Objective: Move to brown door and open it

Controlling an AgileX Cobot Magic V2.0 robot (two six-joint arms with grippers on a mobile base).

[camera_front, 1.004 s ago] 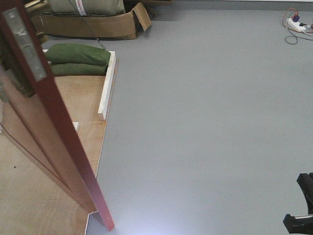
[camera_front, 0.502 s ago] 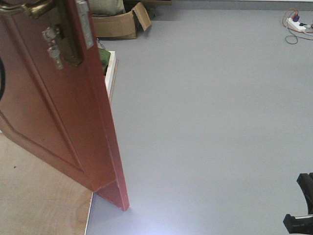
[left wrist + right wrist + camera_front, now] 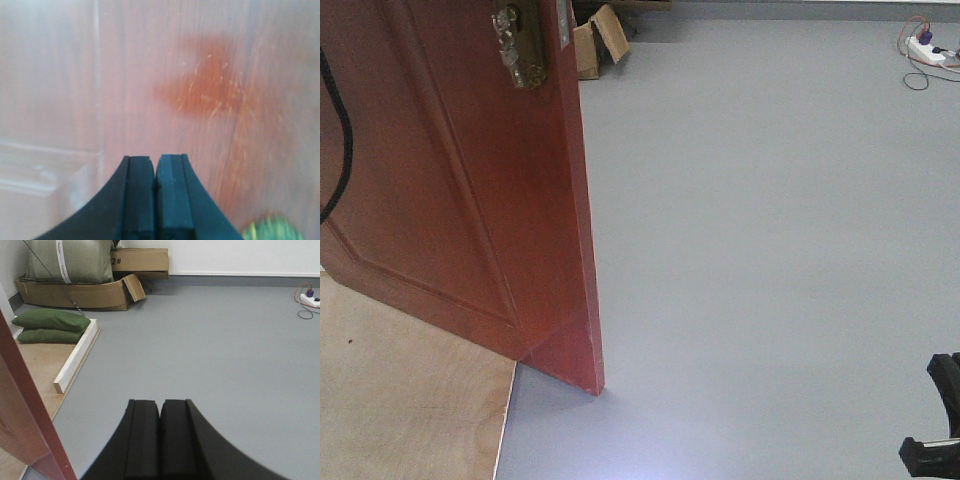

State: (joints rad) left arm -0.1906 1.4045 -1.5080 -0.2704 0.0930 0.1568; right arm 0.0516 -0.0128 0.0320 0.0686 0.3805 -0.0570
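**Brown door leaf angled across left of front view, both claws pressed together**

Smooth grey floor (image 3: 770,250) fills most of the front and right wrist views. The tall glossy reddish-brown wooden door (image 3: 440,180) takes up the left of the front view. Its panelled face is toward the camera and its free edge faces right. Its bottom corner sits over the grey floor, just off the edge of the pale plywood platform (image 3: 410,410).

In the right wrist view the door edge shows only at lower left. Behind it, by the far wall, is an open brown cardboard box (image 3: 95,292) holding a big olive sack (image 3: 70,260). Two dark green sandbags (image 3: 50,325) are stacked on the platform, just beside a white wooden brace (image 3: 75,357) along the platform edge.

The left gripper (image 3: 155,167) has its black pads pressed together with nothing pinched. Blurred door wood is close ahead of it; contact cannot be told. The right gripper (image 3: 160,410) is likewise pressed together, holds nothing, and points over bare floor, apart from the door.

An ornate brass backplate with small keys (image 3: 520,45) sits near the door's top free edge. A thin black cable (image 3: 342,150) curves across the door face at far left. A white power strip (image 3: 927,48) lies on the floor at far right.
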